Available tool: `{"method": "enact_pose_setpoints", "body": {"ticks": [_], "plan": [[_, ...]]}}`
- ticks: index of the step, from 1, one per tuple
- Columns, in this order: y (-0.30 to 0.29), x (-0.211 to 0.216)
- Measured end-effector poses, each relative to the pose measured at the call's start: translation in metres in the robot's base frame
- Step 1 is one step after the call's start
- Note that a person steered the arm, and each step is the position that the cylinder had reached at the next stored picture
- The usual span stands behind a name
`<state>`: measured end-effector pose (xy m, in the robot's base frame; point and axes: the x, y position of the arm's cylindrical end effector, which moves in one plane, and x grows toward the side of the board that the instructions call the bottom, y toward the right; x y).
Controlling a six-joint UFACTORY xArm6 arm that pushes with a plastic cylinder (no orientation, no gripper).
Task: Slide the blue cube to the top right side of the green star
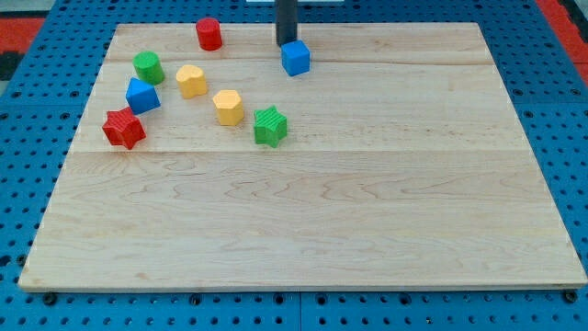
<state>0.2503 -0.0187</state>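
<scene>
My tip (287, 43) sits at the far edge of the wooden board (367, 211), planted right against the far-left side of the blue cube (295, 57). The rod comes straight down from the view's top, and only its lower stretch shows. There is no gripper on this arm, so nothing opens or shuts: just a bare rod end, touching the cube or as good as touching it.

The blue cube lies in the far part of the board, roughly midway between left and right. The green star (270, 126) is nearer to us and slightly left of it, well apart, with bare wood between them. So the cube stands far and a little right of the star.

Off to the left, the crowd: a yellow hexagonal block (229, 107) just beside the star on its far-left, and another yellow block (191, 81) farther left, its shape hard to make out. A red cylinder (209, 33) stands near the far edge, left of my tip. A green cylinder (147, 67), a blue block (141, 96) of unclear shape and a red star (123, 128) line up along the left side, the blue block near the red star.
</scene>
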Motion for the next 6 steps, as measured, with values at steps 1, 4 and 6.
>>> {"method": "enact_pose_setpoints", "body": {"ticks": [1, 4, 6], "plan": [[0.0, 0.046], [0.047, 0.053], [0.126, 0.054]]}}
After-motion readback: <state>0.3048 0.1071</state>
